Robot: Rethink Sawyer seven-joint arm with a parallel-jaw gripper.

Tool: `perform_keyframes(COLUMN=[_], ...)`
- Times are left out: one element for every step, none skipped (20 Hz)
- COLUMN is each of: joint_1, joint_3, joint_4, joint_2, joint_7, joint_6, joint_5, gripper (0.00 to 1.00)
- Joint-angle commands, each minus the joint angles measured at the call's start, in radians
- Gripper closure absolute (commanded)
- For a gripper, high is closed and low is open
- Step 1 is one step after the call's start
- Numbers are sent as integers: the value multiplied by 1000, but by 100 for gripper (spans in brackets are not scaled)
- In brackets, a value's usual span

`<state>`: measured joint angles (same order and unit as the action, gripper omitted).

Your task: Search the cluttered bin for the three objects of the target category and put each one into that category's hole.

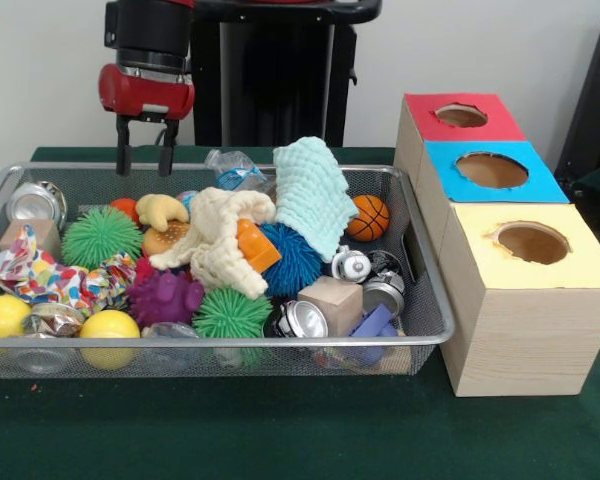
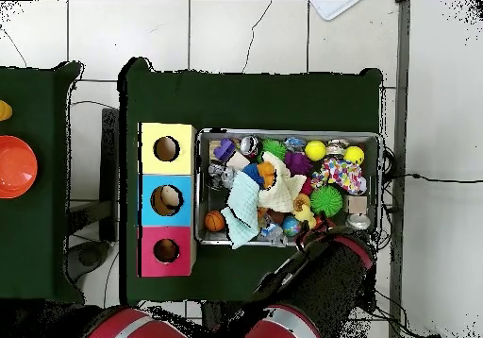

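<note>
**A:** Closest to you is the wire mesh bin (image 1: 420,335), its front rim a thin bright bar. Pressed against that front wall you have two smooth yellow balls (image 1: 108,327), a crumpled foil-like wrapper, a spiky green ball (image 1: 230,312) and a shiny metal can (image 1: 302,320) lying on its side.

**B:** And deeper in?

**A:** You see a purple knobbly toy (image 1: 166,296), a plain wooden block (image 1: 332,300), a blue bristly ball (image 1: 292,258) and a cream knitted cloth (image 1: 215,240) draped over the heap. A pale mint waffle-textured cloth (image 1: 312,192) stands up at the back, with a small basketball (image 1: 369,217) just beside it, near the bin's wall on the box side.

**B:** Where do things go?

**A:** Beside the bin stands a wooden box (image 1: 510,340) with three round holes, topped red (image 1: 462,116), blue (image 1: 492,170) and yellow (image 1: 532,242). From above, the blue one has something pale inside.

**B:** The gripper?

**A:** Your gripper (image 1: 146,158) hangs over the bin's far corner, away from the box, above the mesh rim. Its two dark fingers (image 1: 124,152) are apart and hold nothing. Which category is the target, you cannot tell from here. Free room in the bin is slight; the green cloth table (image 1: 280,430) in front lies bare.
</note>
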<state>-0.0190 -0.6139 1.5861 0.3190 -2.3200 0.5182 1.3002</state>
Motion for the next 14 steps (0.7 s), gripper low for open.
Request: perform_keyframes(joint_1=[-10,-9,-8,-4,-2,3,7,7,6,3,1,-1,-3,-6], joint_3=[102,102,103,104,105,104,103,103,104,106,109,112,118,123], joint_4=[-6,-7,-8,-9,-9,-10,-11,-12,-13,-15,-17,-19,-23,-26], joint_2=[-6,-8,-10,-12,-13,-11,-10,-10,-11,-14,-17,-21,-27,-33], joint_7=[425,421,416,401,394,393,391,400,408,424,423,423,426,428], joint_6=[38,36,35,32,30,27,24,24,25,28,30,32,35,37], joint_5=[-81,-78,-75,-66,-59,-55,-50,-50,-55,-68,-71,-73,-76,-78], gripper=[0,0,0,0,0,0,0,0,0,0,0,0,0,0])
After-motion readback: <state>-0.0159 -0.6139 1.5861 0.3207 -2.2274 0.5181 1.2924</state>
